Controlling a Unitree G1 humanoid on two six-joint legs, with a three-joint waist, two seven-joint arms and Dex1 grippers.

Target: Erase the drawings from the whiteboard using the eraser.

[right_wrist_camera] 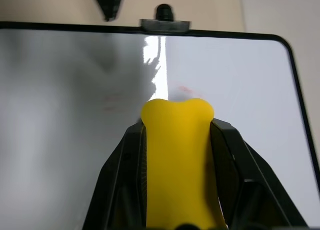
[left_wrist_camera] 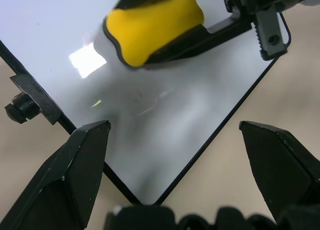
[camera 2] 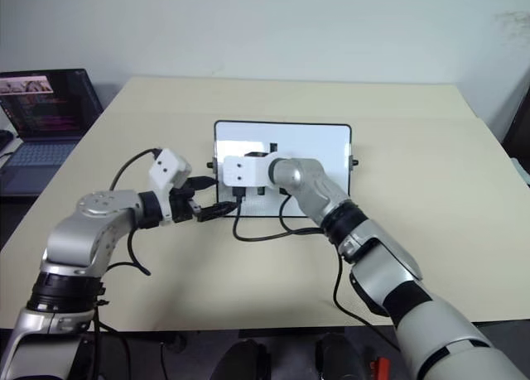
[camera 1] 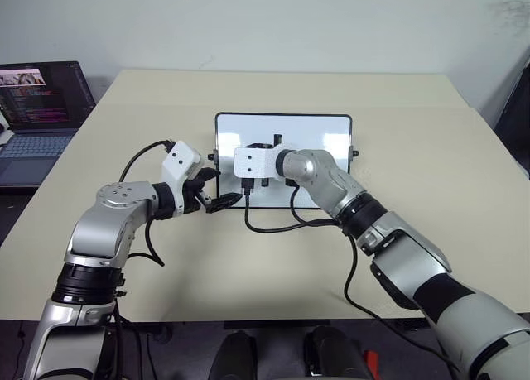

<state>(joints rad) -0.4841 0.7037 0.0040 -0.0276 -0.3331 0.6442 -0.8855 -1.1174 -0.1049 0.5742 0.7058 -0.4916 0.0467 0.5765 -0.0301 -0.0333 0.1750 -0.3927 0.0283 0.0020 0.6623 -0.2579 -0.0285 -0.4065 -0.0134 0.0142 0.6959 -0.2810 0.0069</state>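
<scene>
The whiteboard (camera 1: 323,144) stands in the middle of the beige table. My right gripper (right_wrist_camera: 177,127) is shut on the yellow eraser (right_wrist_camera: 177,155), whose tip rests over the board's left half (left_wrist_camera: 155,24). Faint red traces of the drawings (right_wrist_camera: 182,89) show just ahead of the eraser, with a fainter smear (right_wrist_camera: 112,108) beside them and a small speck (left_wrist_camera: 140,94) below it. My left gripper (camera 1: 222,190) is open at the board's lower left corner, its fingers spread on either side of that corner (left_wrist_camera: 172,130), holding nothing.
An open laptop (camera 1: 41,107) stands at the table's far left edge. Black cables (camera 1: 273,227) loop onto the table in front of the board. A small black knob (left_wrist_camera: 17,109) sticks out from the board's side. Bare table (camera 1: 431,148) lies to the right.
</scene>
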